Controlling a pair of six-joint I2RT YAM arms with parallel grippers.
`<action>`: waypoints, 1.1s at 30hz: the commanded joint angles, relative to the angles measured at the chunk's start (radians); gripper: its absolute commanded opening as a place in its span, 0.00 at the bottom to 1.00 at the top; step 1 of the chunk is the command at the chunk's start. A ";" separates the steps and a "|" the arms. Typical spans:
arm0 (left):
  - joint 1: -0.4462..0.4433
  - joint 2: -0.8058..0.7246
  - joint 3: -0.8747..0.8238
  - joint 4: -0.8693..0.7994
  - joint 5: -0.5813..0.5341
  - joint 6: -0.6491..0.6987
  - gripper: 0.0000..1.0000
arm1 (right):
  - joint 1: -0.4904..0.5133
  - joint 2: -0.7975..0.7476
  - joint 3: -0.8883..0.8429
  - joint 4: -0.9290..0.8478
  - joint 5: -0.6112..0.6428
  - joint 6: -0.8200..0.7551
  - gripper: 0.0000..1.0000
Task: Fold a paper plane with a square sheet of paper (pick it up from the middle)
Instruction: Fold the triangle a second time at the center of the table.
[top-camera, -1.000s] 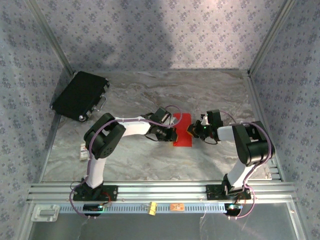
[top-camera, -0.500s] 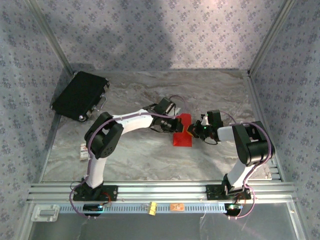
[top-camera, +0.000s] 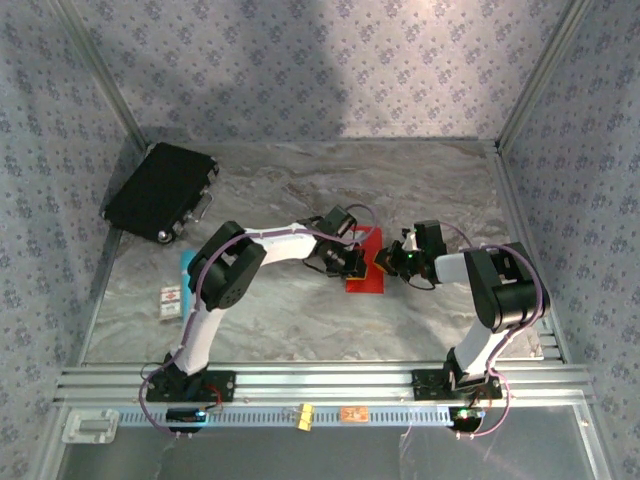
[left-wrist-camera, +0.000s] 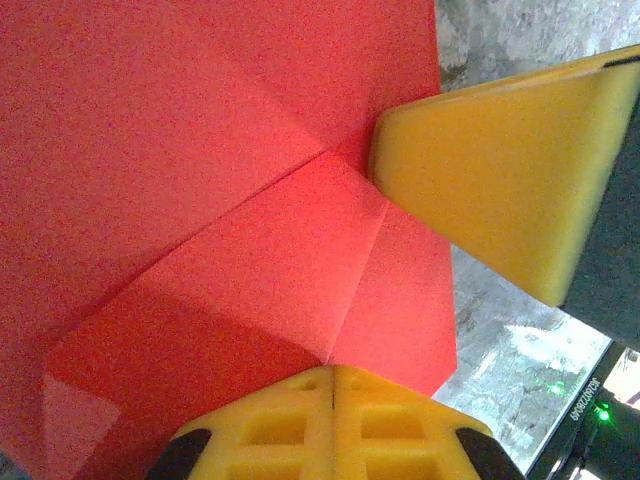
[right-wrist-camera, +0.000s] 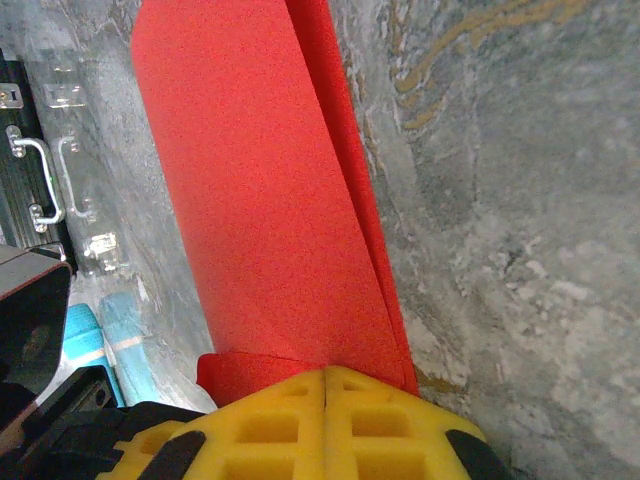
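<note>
The square sheet of paper (top-camera: 367, 281) is bright red and lies partly folded on the marble table (top-camera: 440, 190) between my two grippers. In the left wrist view the paper (left-wrist-camera: 230, 200) shows several diagonal creases and overlapping flaps. My left gripper (left-wrist-camera: 331, 370) is shut, its yellow tips resting on the paper where creases meet. From above, the left gripper (top-camera: 354, 262) sits on the sheet's left side. My right gripper (top-camera: 384, 262) is shut at the right edge. In the right wrist view it (right-wrist-camera: 325, 372) presses the near end of the long red folded paper (right-wrist-camera: 260, 200).
A black case (top-camera: 160, 190) lies at the back left. A blue-tipped tool (top-camera: 187, 262) and a small white card (top-camera: 172, 300) lie beside the left arm. An aluminium rail (top-camera: 320, 380) runs along the near edge. Patterned walls enclose the table.
The left arm has swung rightward, bringing its gripper further onto the red paper and uncovering the blue-tipped tool. The right arm has stayed still.
</note>
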 joint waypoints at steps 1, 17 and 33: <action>-0.007 -0.004 -0.058 -0.038 -0.025 0.018 0.00 | -0.005 0.036 -0.030 -0.047 0.051 -0.017 0.00; -0.007 -0.098 -0.160 0.014 -0.006 0.022 0.07 | -0.009 0.052 -0.020 -0.052 0.051 -0.021 0.00; -0.002 -0.130 -0.087 0.128 -0.023 0.019 0.20 | -0.010 -0.145 0.047 -0.199 0.064 -0.105 0.12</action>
